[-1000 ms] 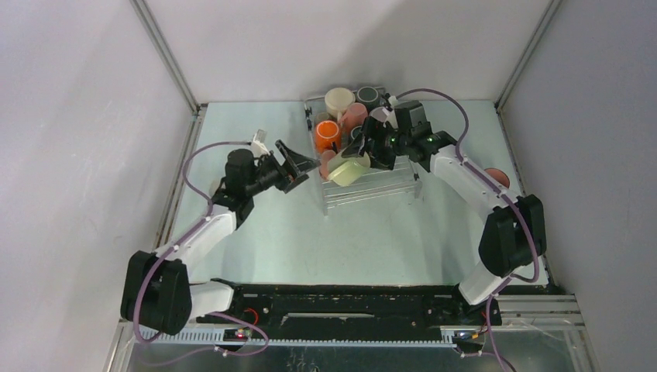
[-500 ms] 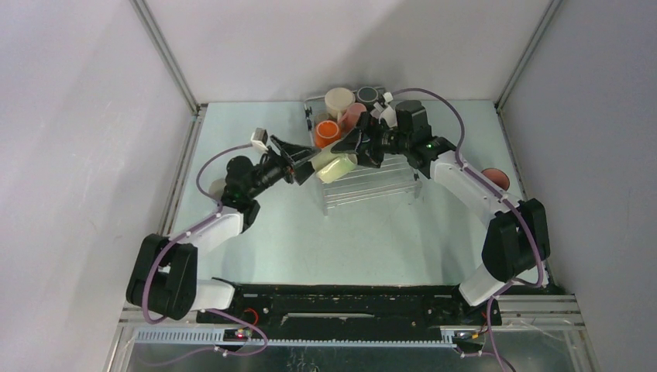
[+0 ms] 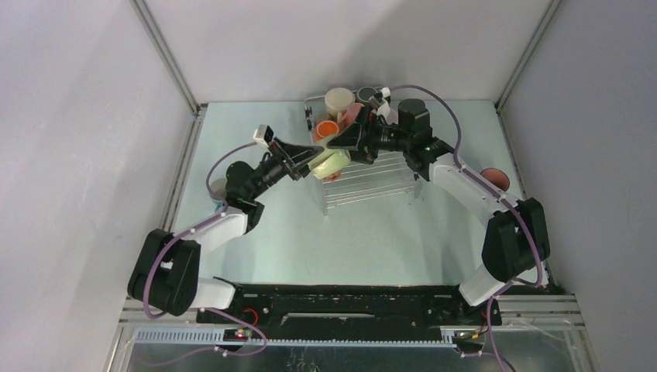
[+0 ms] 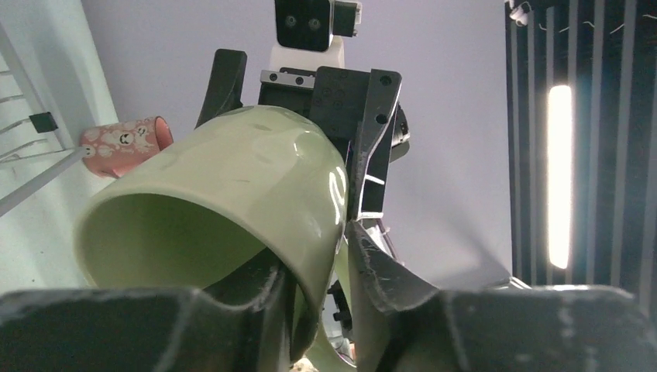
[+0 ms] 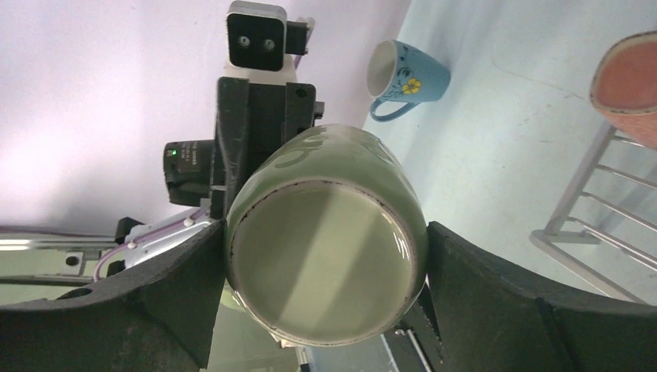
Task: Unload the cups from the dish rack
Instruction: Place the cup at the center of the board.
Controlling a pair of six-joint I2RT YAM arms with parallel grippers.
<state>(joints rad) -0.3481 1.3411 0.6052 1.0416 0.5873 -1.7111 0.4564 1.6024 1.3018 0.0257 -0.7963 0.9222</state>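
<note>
A pale green cup (image 3: 329,164) hangs in the air above the left edge of the dish rack (image 3: 376,184), held between both arms. My right gripper (image 5: 325,232) holds it, with a finger on each side near the base. My left gripper (image 4: 325,263) pinches its rim wall (image 4: 232,178), one finger inside the mouth and one outside. In the rack's far left corner stand a cream cup (image 3: 338,101), an orange cup (image 3: 325,129), a pink cup (image 3: 355,113) and a dark cup (image 3: 366,94).
A blue flowered cup (image 5: 407,74) lies on the table to the left, near my left arm. Another pink cup (image 3: 496,177) lies on the table's right side beside my right arm. Rack wires (image 5: 589,225) run well below the right gripper.
My right gripper carried the green cup up and left off the rack. My left gripper came in to meet it and closed from wide open onto the rim.
</note>
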